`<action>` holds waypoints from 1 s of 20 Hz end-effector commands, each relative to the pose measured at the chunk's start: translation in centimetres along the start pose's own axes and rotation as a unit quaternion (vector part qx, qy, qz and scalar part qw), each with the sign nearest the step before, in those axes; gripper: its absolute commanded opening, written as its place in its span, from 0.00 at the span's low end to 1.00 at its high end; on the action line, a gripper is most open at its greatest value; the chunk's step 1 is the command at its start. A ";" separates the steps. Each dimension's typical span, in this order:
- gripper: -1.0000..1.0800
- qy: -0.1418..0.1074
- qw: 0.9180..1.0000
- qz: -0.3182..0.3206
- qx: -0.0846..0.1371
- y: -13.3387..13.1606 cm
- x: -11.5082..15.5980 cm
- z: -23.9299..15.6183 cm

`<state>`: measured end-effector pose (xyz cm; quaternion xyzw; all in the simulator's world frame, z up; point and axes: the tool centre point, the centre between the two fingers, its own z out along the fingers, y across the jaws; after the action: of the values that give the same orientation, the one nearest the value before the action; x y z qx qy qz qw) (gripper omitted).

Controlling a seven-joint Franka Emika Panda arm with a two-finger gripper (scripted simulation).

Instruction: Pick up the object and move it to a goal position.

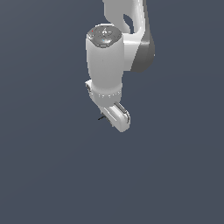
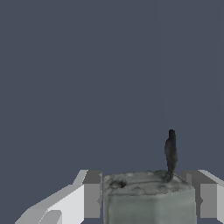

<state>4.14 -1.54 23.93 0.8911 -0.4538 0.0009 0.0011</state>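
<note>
The object (image 2: 148, 194) sat between the two fingers of the pincer (image 2: 146, 197), a greyish-green block with a thin dark stem rising from its top corner. From the wrist view both grey fingertips (image 2: 92, 192) pressed against its sides, so the pincer looked clamped on it. In the exterior view almost nothing of it showed, only a thin dark sliver (image 1: 102, 117) poking out just left of the white hand.

The risk, as I judged it, lay in how little of the block the fingers appeared to cover. It sat close to the fingertips, and a quick swing toward the goal could have let it twist or slide out. No goal marker was visible in either view, so how far it had to travel could not be told.

The arm (image 1: 107, 57) hung nearly straight down from the far side, wrist tilted slightly to the right, with the hand above the plain dark surface (image 1: 52, 175).
</note>
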 end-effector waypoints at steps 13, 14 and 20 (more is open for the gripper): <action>0.00 -0.001 1.000 0.000 0.000 -5.0 0.3 -7.8; 0.00 -0.001 1.000 -0.001 0.000 -5.2 0.3 -8.0; 0.00 -0.001 1.000 -0.001 0.000 -5.8 0.4 -8.9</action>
<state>8.93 1.54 32.66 0.8914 -0.4533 0.0000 0.0002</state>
